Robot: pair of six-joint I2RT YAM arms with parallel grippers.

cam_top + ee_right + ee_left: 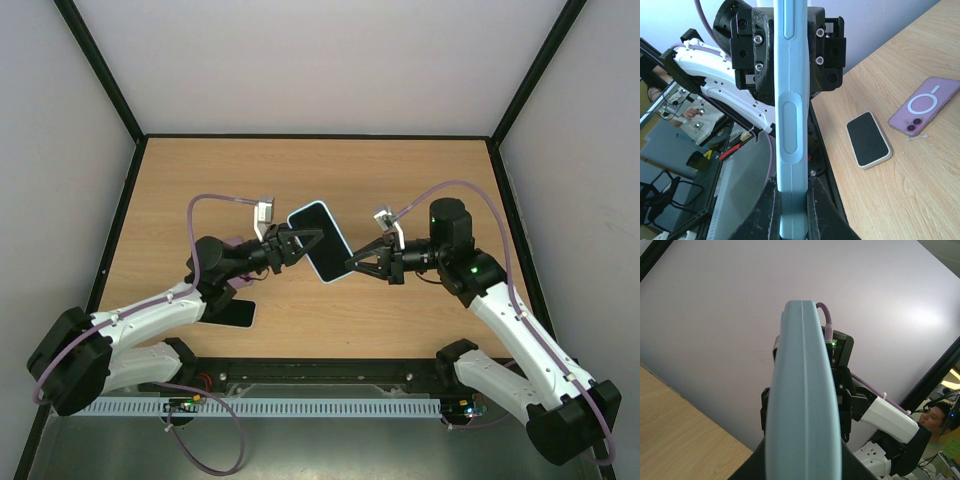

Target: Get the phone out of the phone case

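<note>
We see the phone (322, 240) in its pale blue case (790, 130) held in the air above the middle of the table (200, 180), with the left gripper (308, 246) and right gripper (352, 268) clamped on opposite edges.

Three phones and one table (420, 180) show: one light-blue cased phone (320, 240), one dark-screened phone (868, 139) and one purple-backed phone (925, 105).
</note>
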